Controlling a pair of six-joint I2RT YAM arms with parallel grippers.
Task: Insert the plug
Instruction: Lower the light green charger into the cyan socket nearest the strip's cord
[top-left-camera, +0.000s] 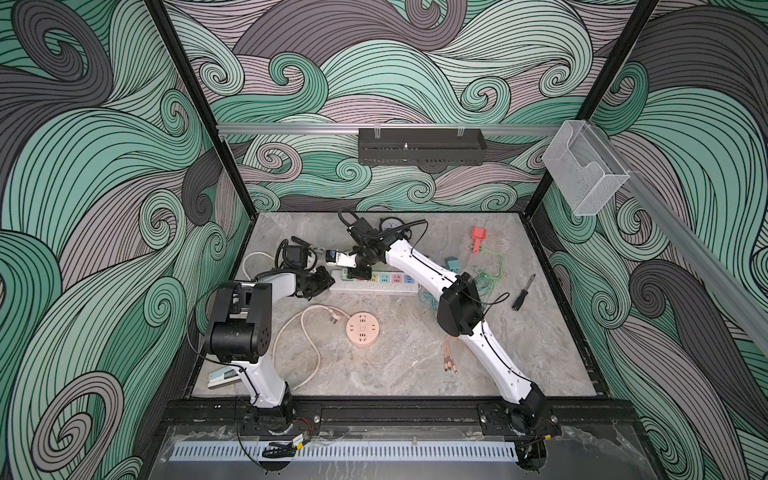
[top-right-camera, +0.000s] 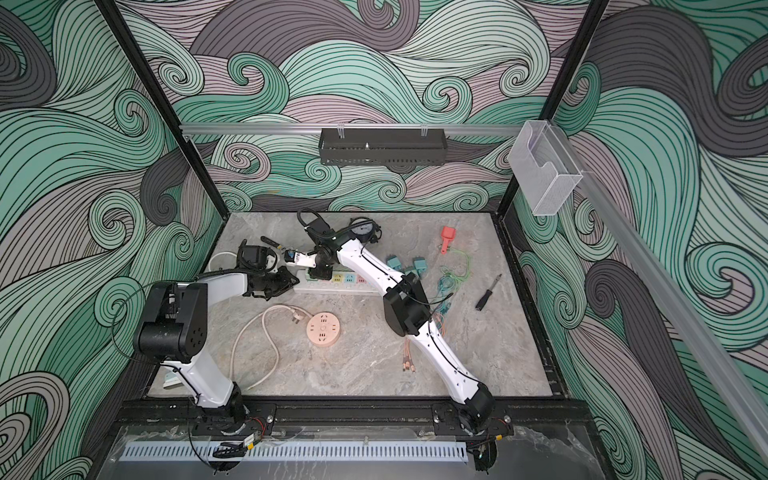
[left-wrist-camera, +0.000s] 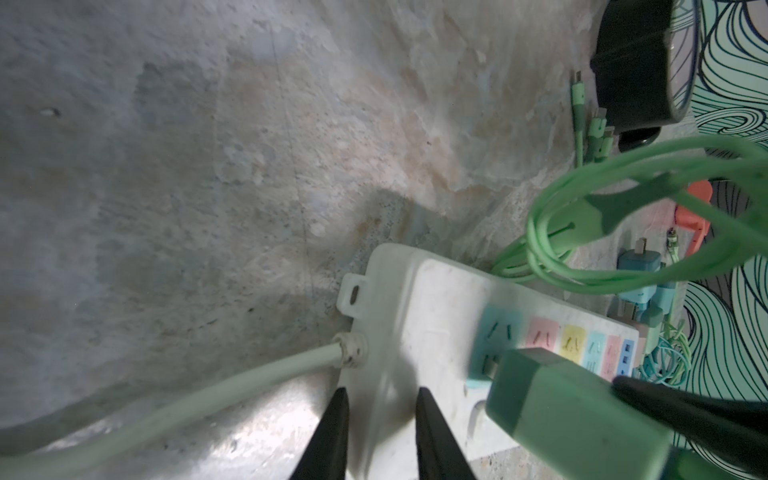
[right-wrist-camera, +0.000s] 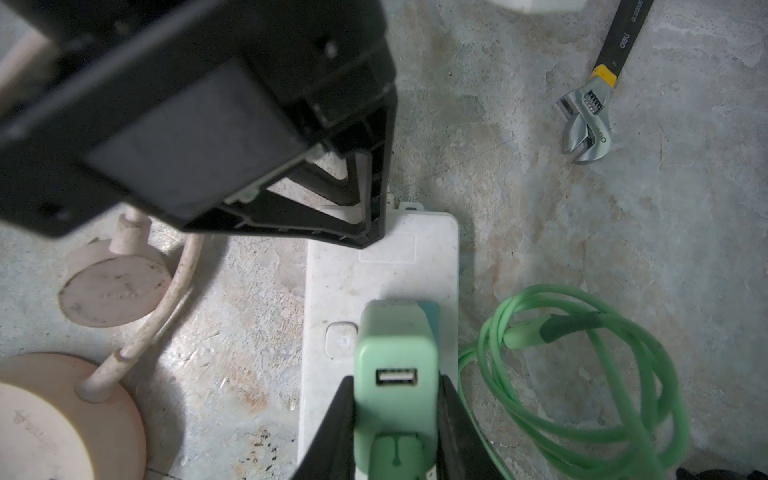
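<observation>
A grey stone-look surface (top-left-camera: 395, 365) carries a long white power strip (top-left-camera: 374, 289). The right arm (top-left-camera: 419, 266) reaches across the middle and bends down over the strip. The left arm (top-left-camera: 282, 282) stretches low to the end where the cord (left-wrist-camera: 208, 395) enters.

A small green plug (right-wrist-camera: 392, 332), a boxy charger, sits tilted at the blue socket (left-wrist-camera: 498, 332) nearest that end, with a prong still showing. It looks light, rigid and smooth, so it is best held by its flat sides. The right claw (right-wrist-camera: 397, 380) pinches it there. The left claw (left-wrist-camera: 380, 395) is narrowly spread with its tips at the strip's end, holding nothing and probably steadying the strip.
</observation>
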